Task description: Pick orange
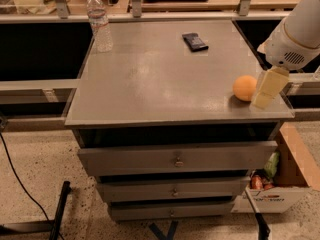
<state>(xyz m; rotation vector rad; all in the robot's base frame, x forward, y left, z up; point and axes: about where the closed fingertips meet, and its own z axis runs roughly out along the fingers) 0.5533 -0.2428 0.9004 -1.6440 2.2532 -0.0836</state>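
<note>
- Table (150, 79): grey flat top, fills most of view; 3 drawers (175, 159) stacked under front edge, top one pulled out a bit further than the 2 below.
- Robot arm (297, 34): white housing w/ a vent grille, comes in from upper-right corner of view, sits at approx 3 o'clock off the table top, over its right edge.
- Cardboard box (287, 184): on the floor at 4-5 o'clock of the table, against its right side; some packets inside, too small to tell what.
- Water bottle (99, 21): clear, white cap, upright at 11 o'clock on table top, near far-left corner.
- Gripper (265, 91): pale yellow, hangs below the arm housing at 4 o'clock on table top, tip down above the surface near the right front corner. Released or clenched: can't tell.
- Orange (245, 88): round, on table top at 4 o'clock, near right edge; gripper sits just beside it at its 3 o'clock. Contact btwn them: can't tell.
- Dark flat item (194, 41): small black rectangle lying at 1 o'clock on table top, well apart from orange and bottle.
</note>
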